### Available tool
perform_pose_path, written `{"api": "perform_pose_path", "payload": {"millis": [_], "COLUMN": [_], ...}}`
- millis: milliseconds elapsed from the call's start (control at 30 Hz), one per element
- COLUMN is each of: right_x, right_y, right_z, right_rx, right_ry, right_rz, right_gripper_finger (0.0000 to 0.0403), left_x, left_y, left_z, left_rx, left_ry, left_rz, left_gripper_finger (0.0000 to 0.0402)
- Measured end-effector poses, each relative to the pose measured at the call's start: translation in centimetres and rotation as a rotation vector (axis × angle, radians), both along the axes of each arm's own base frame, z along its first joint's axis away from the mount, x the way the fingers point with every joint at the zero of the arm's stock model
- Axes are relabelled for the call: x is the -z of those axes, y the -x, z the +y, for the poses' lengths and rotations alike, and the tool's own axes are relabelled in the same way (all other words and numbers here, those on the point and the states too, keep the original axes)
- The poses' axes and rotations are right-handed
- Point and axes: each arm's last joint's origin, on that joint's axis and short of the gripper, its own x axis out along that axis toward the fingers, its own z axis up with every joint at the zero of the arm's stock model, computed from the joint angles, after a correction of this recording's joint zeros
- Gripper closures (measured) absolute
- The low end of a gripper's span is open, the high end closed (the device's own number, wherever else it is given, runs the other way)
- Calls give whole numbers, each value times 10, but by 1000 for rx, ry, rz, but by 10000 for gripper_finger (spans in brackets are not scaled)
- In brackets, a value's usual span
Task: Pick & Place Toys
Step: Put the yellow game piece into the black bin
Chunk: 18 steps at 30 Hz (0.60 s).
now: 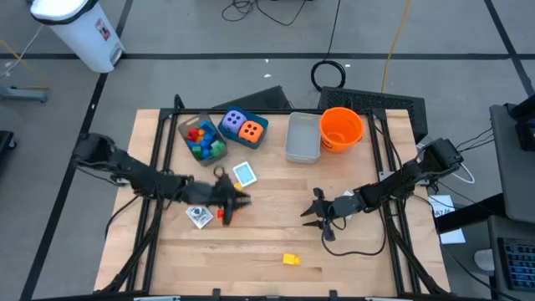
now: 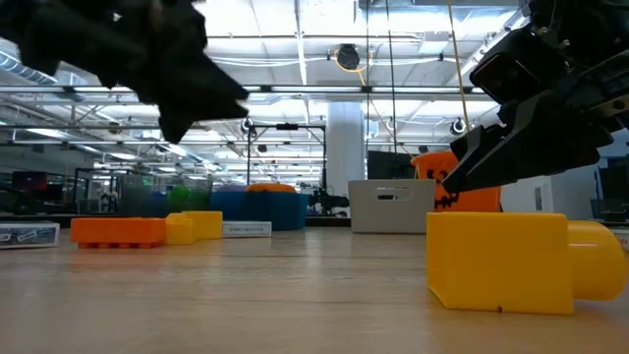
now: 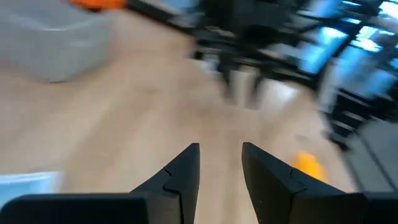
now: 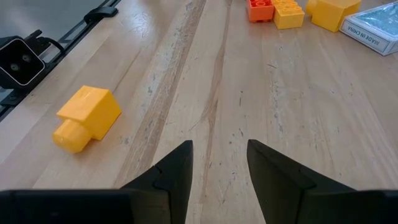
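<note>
The counter [image 1: 251, 251] is laid out so that containers stand along its far edge and loose toys are left nearer the front: a clear tray [image 1: 201, 138] is already filled with coloured bricks, the two spotted dice [image 1: 243, 127] are set just beside it, then a grey box [image 1: 303, 138] and an orange bucket [image 1: 341, 127] touching it. The left hand [image 1: 236, 199] is held well above a small cluster of an orange brick [image 2: 118, 231], yellow bricks [image 4: 288, 12] and a card [image 1: 199, 216], its fingers slightly spread with nothing between them, probably so that one piece can be taken. The right hand [image 1: 318, 213], also slightly spread and empty, is pointed across bare wood. A lone yellow brick [image 1: 290, 259] is left well apart near the front edge.
</note>
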Motion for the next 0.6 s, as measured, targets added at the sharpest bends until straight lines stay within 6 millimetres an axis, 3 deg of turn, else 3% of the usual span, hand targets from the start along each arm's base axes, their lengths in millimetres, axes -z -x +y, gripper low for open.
{"api": "perform_pose_path", "payload": {"millis": [233, 600], "right_x": [0, -6], "right_y": [0, 0], "right_z": [0, 8], "right_rx": [4, -28], "right_ry": [-7, -38], "right_rz": [1, -62], "right_gripper_finger": [259, 259], "left_x": [8, 20], "left_y": [-6, -32], "left_z": [-64, -127], "left_rx": [105, 109], "left_ry": [-105, -222], "left_rz": [-140, -124], "left_gripper_finger": [273, 273]}}
